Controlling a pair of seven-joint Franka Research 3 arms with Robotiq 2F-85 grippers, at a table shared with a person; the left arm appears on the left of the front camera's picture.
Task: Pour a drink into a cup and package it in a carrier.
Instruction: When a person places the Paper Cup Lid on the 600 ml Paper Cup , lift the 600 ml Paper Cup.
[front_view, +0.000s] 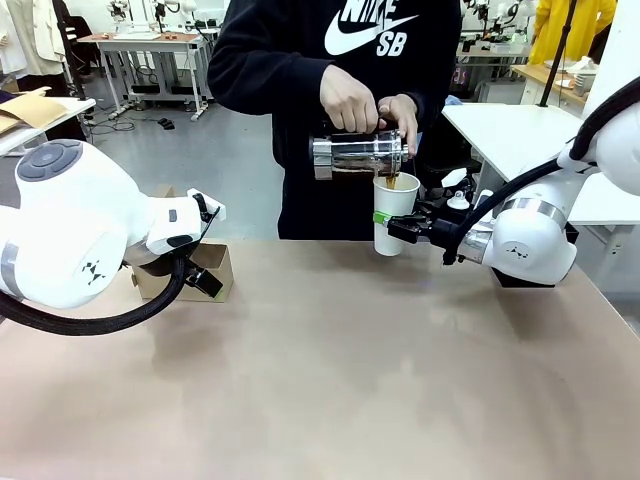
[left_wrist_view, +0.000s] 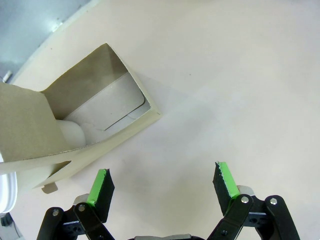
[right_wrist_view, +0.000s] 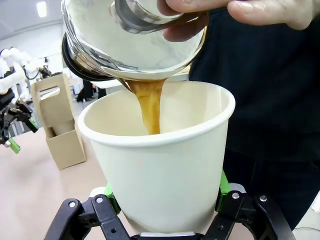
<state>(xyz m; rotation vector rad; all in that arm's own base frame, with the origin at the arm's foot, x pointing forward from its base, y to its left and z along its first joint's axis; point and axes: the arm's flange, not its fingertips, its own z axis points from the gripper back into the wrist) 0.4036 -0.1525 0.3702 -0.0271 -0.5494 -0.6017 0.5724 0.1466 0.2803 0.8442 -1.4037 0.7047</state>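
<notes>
Looking across the tan table, I see a person in a black sweatshirt standing at its far edge. My 2 white arms come in from either side, the left arm bulky in the foreground and the right arm reaching toward the middle.

The carrier stands on the table's left part, just behind the left arm. From the right wrist camera I see it as a brown cardboard piece with an upright handle tab. The left wrist camera looks down into its open pocket.

Both of the person's hands hold a shiny metal pitcher, tipped nearly flat over the cup. The cup is white paper, open-topped, and is held near the far edge, right of center.

The right gripper is clamped on the cup's lower wall, 1 green pad on each side. The cup's base is off the table.

The left gripper is spread wide with nothing between its pads, over bare tabletop just beside the carrier.

The drink falls as a thin brown stream from the pitcher's lip into the cup.
</notes>
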